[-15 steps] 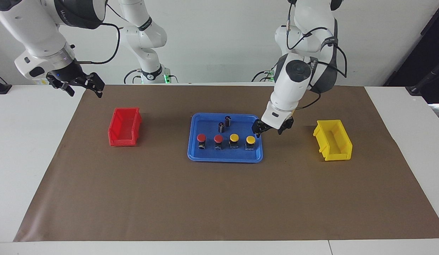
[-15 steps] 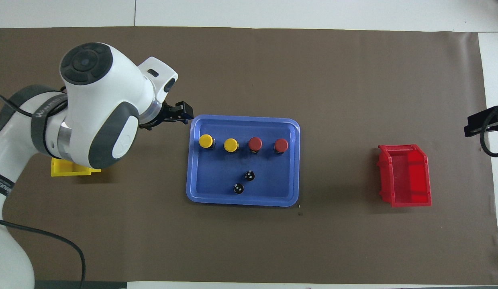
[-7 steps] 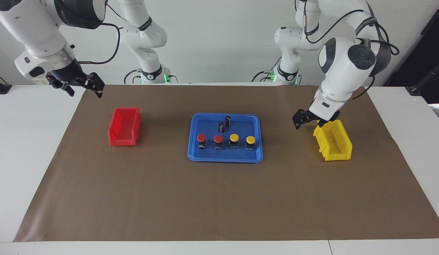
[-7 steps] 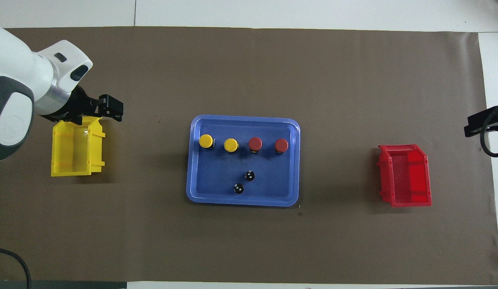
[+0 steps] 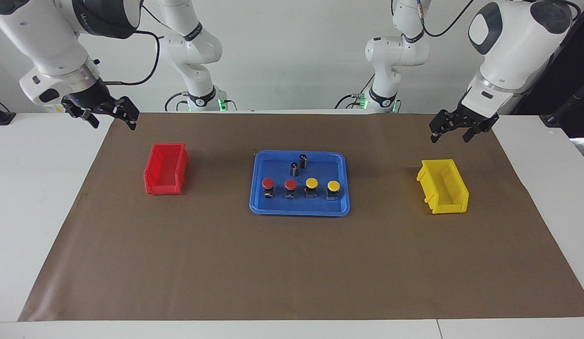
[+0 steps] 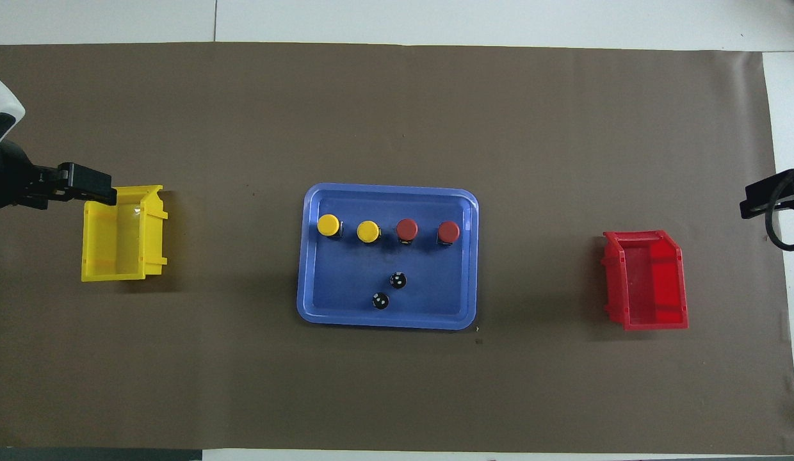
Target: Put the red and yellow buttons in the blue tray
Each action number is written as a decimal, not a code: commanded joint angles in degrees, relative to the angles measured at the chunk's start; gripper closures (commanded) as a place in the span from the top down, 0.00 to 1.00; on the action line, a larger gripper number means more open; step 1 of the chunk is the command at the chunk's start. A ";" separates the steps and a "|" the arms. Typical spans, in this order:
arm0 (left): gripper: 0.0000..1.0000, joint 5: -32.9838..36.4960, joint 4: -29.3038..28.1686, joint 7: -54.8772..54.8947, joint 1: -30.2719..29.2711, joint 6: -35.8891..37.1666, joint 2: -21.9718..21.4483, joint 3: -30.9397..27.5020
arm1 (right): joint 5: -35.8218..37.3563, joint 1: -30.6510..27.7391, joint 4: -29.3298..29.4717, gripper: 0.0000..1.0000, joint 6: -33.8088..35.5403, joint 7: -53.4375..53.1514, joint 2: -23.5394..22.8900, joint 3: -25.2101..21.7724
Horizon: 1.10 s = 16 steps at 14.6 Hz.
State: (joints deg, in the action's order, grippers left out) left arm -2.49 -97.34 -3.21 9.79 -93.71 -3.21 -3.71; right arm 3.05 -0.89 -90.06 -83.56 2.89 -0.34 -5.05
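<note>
The blue tray [image 5: 299, 211] lies in the middle of the brown mat and also shows in the overhead view [image 6: 435, 310]. Two red buttons [image 5: 268, 182] [image 5: 290, 184] and two yellow buttons [image 5: 312, 182] [image 5: 333, 185] stand upright in it in a row; the overhead view shows the yellow ones [image 6: 328, 224] [image 6: 368, 230] and the red ones [image 6: 407, 228] [image 6: 449, 230]. My left gripper [image 5: 461, 128] is open and empty, raised over the mat by the yellow bin. My right gripper [image 5: 110, 115] is open and empty, waiting over the mat's edge near the red bin.
Two capless dark cylinders [image 5: 303, 160] [image 5: 294, 168] stand in the tray, nearer to the robots than the buttons. An empty yellow bin [image 5: 442, 186] sits toward the left arm's end, an empty red bin [image 5: 166, 168] toward the right arm's end.
My left gripper has drawn away from the tray's end, passed over the yellow bin and risen toward the left arm's end of the table. The buttons and the right arm have not moved.
</note>
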 commanded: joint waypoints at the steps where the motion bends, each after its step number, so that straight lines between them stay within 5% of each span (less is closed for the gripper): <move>1: 1.00 1.00 0.31 0.93 0.66 1.77 -1.10 -0.77 | 0.12 -0.17 -1.88 1.00 -0.81 1.06 1.57 0.22; 5: 1.00 1.17 1.45 0.93 1.54 3.01 -1.63 -1.03 | 0.12 -0.16 -1.88 1.00 -0.81 1.06 1.57 0.22; 9: 1.00 1.26 1.45 1.45 7.52 3.62 -2.94 -8.67 | 0.12 -0.17 -1.88 1.00 -0.81 1.06 1.57 0.22; 16: 1.00 1.26 1.45 3.12 6.82 3.71 -2.95 -8.77 | 0.12 -0.17 -1.88 1.00 -0.81 1.06 1.57 0.22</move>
State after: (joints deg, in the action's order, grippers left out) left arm -2.46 -96.25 -0.81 15.50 -91.31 -5.80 -11.59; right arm 3.05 -0.88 -90.06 -83.56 2.89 -0.34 -5.05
